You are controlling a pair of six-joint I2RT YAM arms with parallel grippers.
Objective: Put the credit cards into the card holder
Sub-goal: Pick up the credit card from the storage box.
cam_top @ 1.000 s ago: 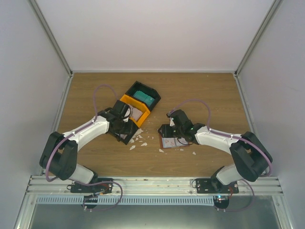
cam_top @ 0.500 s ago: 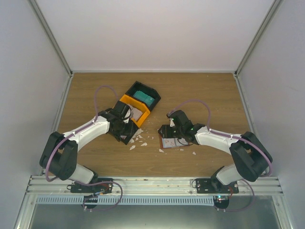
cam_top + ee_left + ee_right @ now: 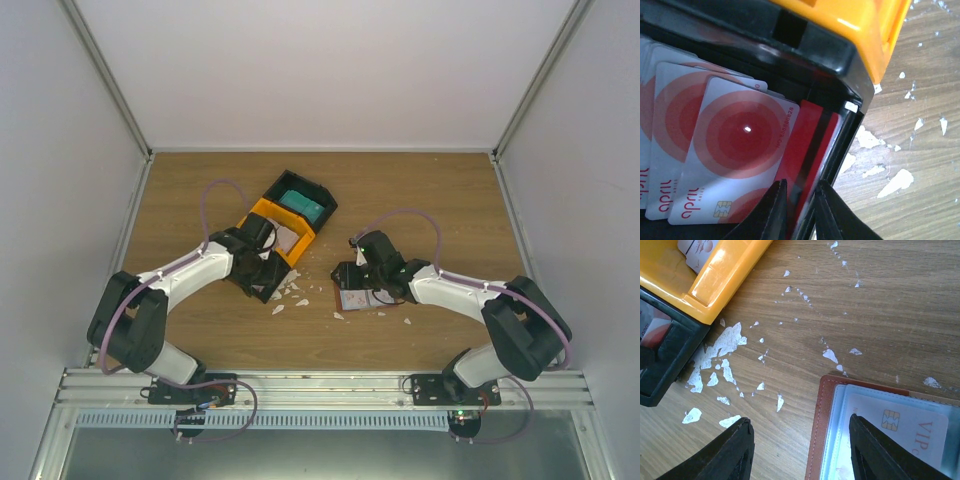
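1. Pale walls are closing in a wooden tabletop point(image 3: 420, 200). From above, the left hand point(image 3: 268, 272) is dipping into a black bin point(image 3: 265, 292) beside an orange bin point(image 3: 283, 225). The right hand point(image 3: 352, 272) is hovering over the open card holder point(image 3: 358, 298). Compared with a second ago, the left arm is sitting slightly nearer the bins; the right arm and holder are unchanged.
2. In the left wrist view, the credit cards point(image 3: 735, 150) are lying fanned in the black bin. A red card point(image 3: 807, 145) is leaning between the left hand's narrowly parted fingers; I cannot tell whether they are pinching it. These cards are probably light, stiff and slick, best taken flat-faced by a free edge.
3. In the right wrist view, the right hand's fingers are standing wide apart, holding nothing. One chip card point(image 3: 895, 425) is sitting in the holder's clear sleeve, near white scraps point(image 3: 727, 367).
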